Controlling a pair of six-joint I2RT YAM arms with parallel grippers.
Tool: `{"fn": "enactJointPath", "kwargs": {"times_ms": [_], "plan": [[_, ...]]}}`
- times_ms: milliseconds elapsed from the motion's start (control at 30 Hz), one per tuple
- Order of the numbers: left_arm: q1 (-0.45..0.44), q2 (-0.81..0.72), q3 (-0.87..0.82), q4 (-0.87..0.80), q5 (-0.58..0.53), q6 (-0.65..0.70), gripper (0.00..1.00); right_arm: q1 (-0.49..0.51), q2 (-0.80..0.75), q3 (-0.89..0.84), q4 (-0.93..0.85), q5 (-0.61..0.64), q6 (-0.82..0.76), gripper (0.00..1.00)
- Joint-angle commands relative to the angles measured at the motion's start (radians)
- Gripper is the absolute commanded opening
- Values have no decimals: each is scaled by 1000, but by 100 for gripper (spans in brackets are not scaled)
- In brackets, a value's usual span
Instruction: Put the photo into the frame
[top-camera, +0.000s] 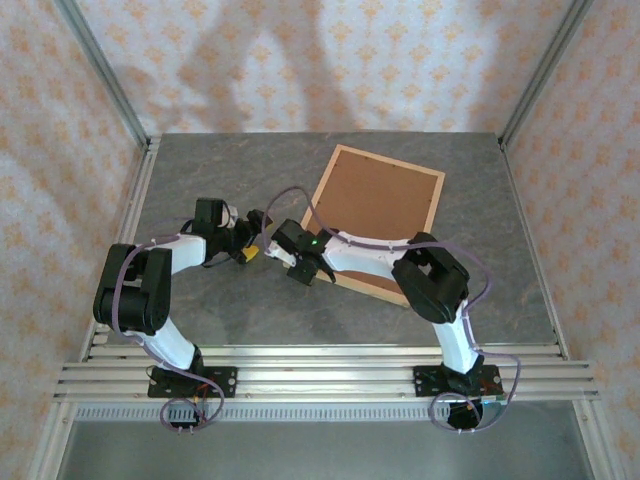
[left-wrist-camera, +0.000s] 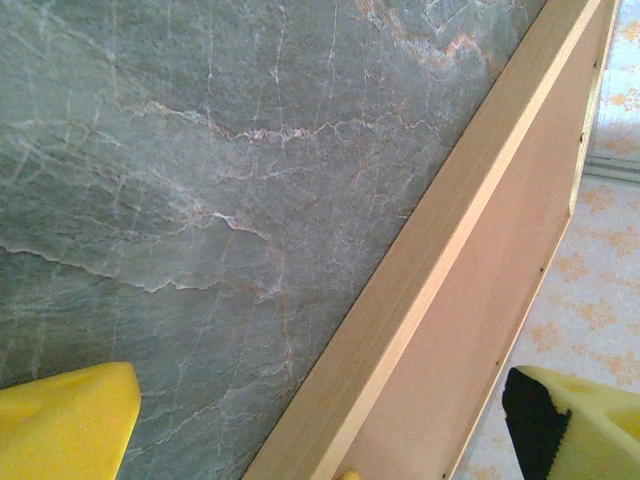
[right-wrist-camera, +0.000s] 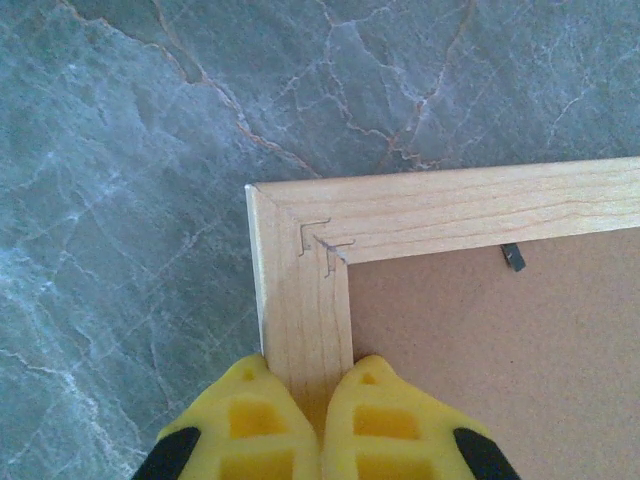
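The frame of light wood lies face down and at an angle on the table, with a brown backing board inside it. In the right wrist view its corner sits just ahead of my right gripper. That gripper is shut, its yellow fingertips pressed together over the frame's side rail. My left gripper is open just left of the frame. In its wrist view the frame's rail runs diagonally between the two yellow fingers. The photo is out of view.
The grey marble table spreads to the left and behind the frame. A small metal tab sits on the backing board near the corner. Patterned walls and metal posts close the workspace, with a rail along the near edge.
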Motion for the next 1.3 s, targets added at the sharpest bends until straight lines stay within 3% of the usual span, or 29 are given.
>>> {"fn": "enactJointPath", "kwargs": {"times_ms": [0,233,467,967,1267], "plan": [[-1,-18,7,-34,17,18,95,-19,60,-55,-97,-107,16,0],[-9,-11,-1,4,84,-9,95,-21,-29,16,-115,-119,0,0],[-39,35,-58,240,162,-153,92,-21,-83,102,-148,-128,-16,0],[-151,167,-109,536,154,-321,86,-2,-158,101,-105,-158,44,0],[-211,298,-178,1017,134,-628,76,3,-138,107,-74,-164,61,0]]}}
